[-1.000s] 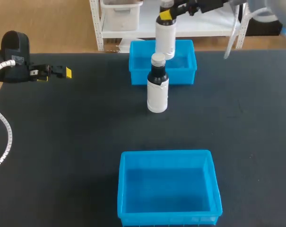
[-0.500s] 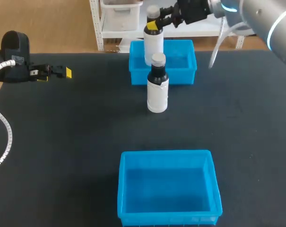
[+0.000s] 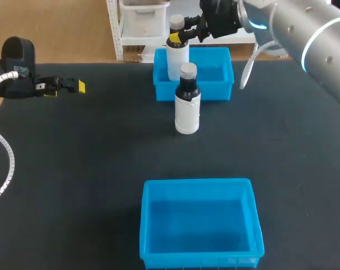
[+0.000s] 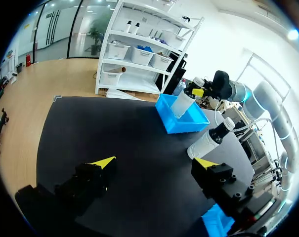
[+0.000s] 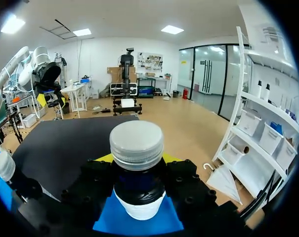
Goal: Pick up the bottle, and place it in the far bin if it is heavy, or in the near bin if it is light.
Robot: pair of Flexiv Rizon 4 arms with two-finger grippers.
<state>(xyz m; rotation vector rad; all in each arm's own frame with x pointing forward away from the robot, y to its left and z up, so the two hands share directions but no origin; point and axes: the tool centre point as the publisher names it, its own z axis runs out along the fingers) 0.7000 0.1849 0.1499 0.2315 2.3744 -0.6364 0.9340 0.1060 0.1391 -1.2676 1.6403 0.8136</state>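
Bottle (image 3: 177, 59) sank leftward — pinched in right end effector (image 3: 178, 35).

This is a robot lab. A left arm (image 3: 15, 67) and a right arm (image 3: 304, 28) hang over a big black table (image 3: 74, 169), one from its left edge, one from its far right corner. A far bin (image 3: 221, 85) and a near bin (image 3: 198, 183), both plain blue, sit on it.

Floor (image 4: 40, 94): light brown wood, past the black table (image 4: 114, 133) ahead of the left gripper (image 4: 154, 163).
Shelf (image 4: 139, 54): white, with boxes, far ahead of it.
Walls (image 5: 100, 49): white.
Lights (image 5: 172, 29): bright ceiling panels, high above the right gripper (image 5: 137, 158).
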